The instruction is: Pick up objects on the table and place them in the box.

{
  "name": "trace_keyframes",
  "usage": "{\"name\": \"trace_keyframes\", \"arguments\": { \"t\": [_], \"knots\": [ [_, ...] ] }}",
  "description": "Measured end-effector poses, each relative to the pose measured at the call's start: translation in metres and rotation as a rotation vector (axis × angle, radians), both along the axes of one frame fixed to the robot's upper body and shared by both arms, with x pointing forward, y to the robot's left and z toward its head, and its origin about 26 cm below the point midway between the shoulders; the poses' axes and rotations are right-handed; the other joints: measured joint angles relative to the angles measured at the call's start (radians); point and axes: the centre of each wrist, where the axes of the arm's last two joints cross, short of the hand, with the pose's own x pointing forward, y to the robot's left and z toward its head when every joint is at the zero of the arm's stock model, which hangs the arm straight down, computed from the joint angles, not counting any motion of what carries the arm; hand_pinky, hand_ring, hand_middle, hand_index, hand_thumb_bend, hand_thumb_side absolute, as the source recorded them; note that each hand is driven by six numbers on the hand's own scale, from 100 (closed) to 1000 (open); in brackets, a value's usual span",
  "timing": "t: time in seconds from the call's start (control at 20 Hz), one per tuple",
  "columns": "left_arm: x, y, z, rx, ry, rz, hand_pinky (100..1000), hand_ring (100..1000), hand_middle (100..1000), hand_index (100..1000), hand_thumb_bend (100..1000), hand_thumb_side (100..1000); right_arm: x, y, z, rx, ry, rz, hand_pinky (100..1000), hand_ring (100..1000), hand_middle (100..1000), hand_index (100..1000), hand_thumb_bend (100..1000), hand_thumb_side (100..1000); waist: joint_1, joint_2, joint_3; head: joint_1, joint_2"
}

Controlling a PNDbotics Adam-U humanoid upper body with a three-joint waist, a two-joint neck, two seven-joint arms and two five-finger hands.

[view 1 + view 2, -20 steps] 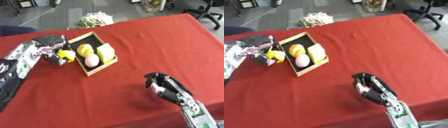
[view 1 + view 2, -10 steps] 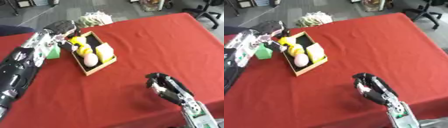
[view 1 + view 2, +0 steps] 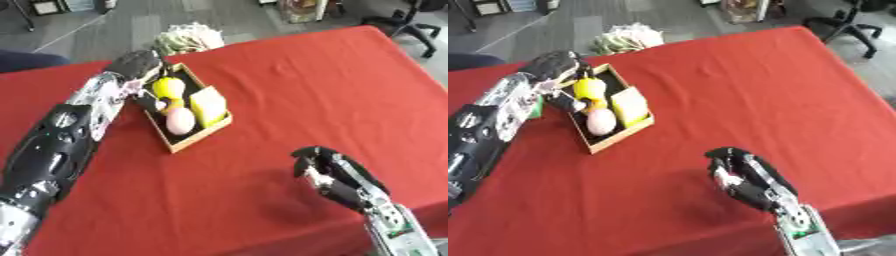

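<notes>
The open wooden box [image 3: 194, 135] sits on the red desk [image 3: 289, 80], directly beneath and just right of the left hand [image 3: 136, 64]. Inside it lie a yellow rounded object [image 3: 168, 89] at the end nearest that hand, a pale pink egg-shaped object [image 3: 180, 120] toward the box's near end, and a pale yellow block [image 3: 208, 104] along the side farthest from the hand. The yellow rounded object lies just under the left hand's fingers; whether they touch it cannot be told. That hand hangs over the far left corner of the box with its fingers curled downward, and the pictures do not settle whether they pinch anything. A bit of green [image 3: 535, 106] shows beside the left forearm in the right eye view, on the side facing the box.

The right hand [image 3: 328, 170] is well apart from the box, low on the desk near the front edge, with its fingers curled in on themselves and nothing visible between them.

Beyond the left hand, just off the far edge of the desk, lies a pale crumpled bundle [image 3: 185, 37] on the grey floor [image 3: 105, 30].
</notes>
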Motion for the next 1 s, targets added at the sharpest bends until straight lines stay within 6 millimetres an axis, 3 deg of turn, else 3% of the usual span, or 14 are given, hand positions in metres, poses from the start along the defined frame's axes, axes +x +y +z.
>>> {"name": "trace_keyframes", "arguments": {
  "t": [0.3,0.8,1.0],
  "knots": [
    [-0.003,-0.005,0.011,-0.072,-0.01,-0.036,766,629,631,778,603,103,0.0,0.0,0.0,0.0,-0.001,0.002,722,586,554,746,100,466,0.0,0.0,0.003,-0.005,0.0],
    [-0.012,0.009,0.034,-0.093,0.021,-0.068,769,628,623,758,579,100,0.0,0.0,0.0,0.0,-0.003,0.002,722,586,554,747,100,460,0.0,0.0,0.012,-0.016,-0.001],
    [-0.016,0.019,0.047,-0.079,0.031,-0.071,793,669,670,789,562,100,0.0,-0.001,0.0,0.001,-0.004,-0.001,723,586,554,747,100,461,0.0,0.0,0.019,-0.023,-0.008]
  ]
}}
